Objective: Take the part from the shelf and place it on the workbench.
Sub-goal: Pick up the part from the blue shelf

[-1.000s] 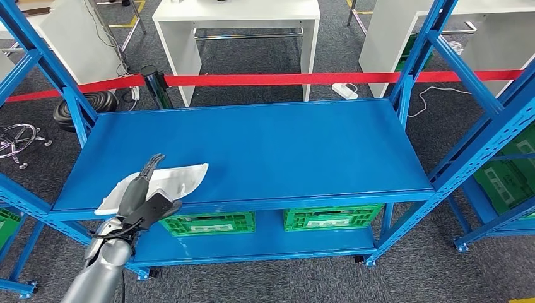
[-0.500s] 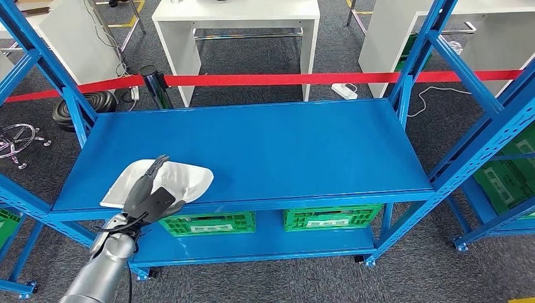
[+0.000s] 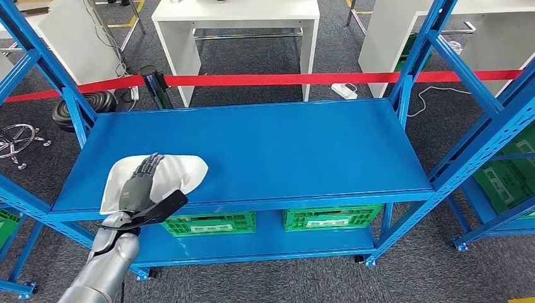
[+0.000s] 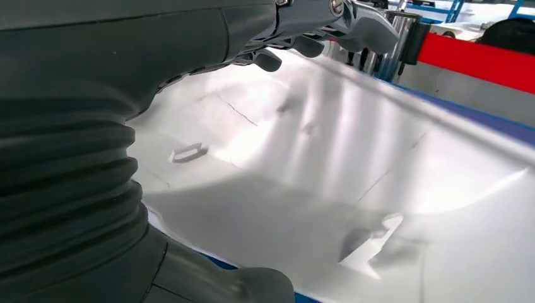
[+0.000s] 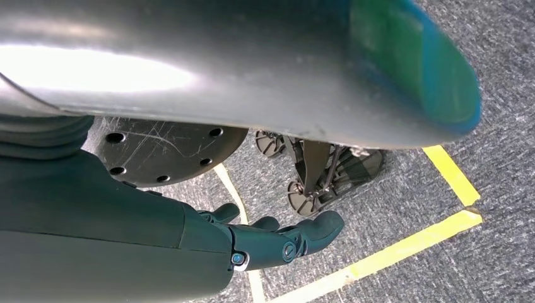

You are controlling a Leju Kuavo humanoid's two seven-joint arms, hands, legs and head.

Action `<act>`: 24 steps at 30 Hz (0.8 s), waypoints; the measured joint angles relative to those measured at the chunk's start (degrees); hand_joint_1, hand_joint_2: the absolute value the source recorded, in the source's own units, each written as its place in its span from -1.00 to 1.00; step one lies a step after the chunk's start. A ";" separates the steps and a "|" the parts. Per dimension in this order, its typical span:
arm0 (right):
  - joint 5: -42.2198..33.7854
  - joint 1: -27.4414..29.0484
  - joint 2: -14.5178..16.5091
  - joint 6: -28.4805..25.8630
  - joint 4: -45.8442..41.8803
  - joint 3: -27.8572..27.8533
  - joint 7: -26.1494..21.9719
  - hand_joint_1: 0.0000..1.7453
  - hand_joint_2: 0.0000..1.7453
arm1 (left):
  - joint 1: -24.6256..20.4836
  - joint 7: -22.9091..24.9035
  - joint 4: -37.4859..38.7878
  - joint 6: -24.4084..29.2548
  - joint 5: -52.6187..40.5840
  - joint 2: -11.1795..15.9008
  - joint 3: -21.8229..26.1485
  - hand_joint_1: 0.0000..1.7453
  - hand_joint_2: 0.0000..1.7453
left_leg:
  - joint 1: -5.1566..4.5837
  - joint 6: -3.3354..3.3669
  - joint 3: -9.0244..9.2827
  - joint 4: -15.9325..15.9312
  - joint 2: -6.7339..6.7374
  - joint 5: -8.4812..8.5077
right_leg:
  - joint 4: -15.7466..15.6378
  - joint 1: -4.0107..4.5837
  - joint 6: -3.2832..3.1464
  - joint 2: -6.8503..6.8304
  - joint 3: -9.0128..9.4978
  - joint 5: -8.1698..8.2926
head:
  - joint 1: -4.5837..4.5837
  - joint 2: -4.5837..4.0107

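Blue metal shelf (image 3: 265,148) with a flat top board, carried by blue perforated uprights at the corners. Near the front left corner of the board, a white sheet-like part (image 3: 183,172), curved like a shallow dish, one edge close to the front rim; seen close up in the left wrist view as a pale, shiny, slightly dented sheet (image 4: 353,164). On the lower board, two green crates (image 3: 208,223) side by side, just under the top board, a little apart from each other. Under everything, grey carpet floor (image 3: 315,278), with the shelf feet standing on it.
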 joint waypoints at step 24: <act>0.75 -0.03 0.00 0.86 0.00 -0.04 0.01 -1.00 -1.00 | 0.90 -0.21 -0.77 -1.09 -0.54 0.09 -0.09 -1.00 1.00 | 0.00 0.03 0.00 0.00 -0.01 -0.03 | 0.00 0.00 0.00 -0.02 0.04 0.00 | 0.00 0.00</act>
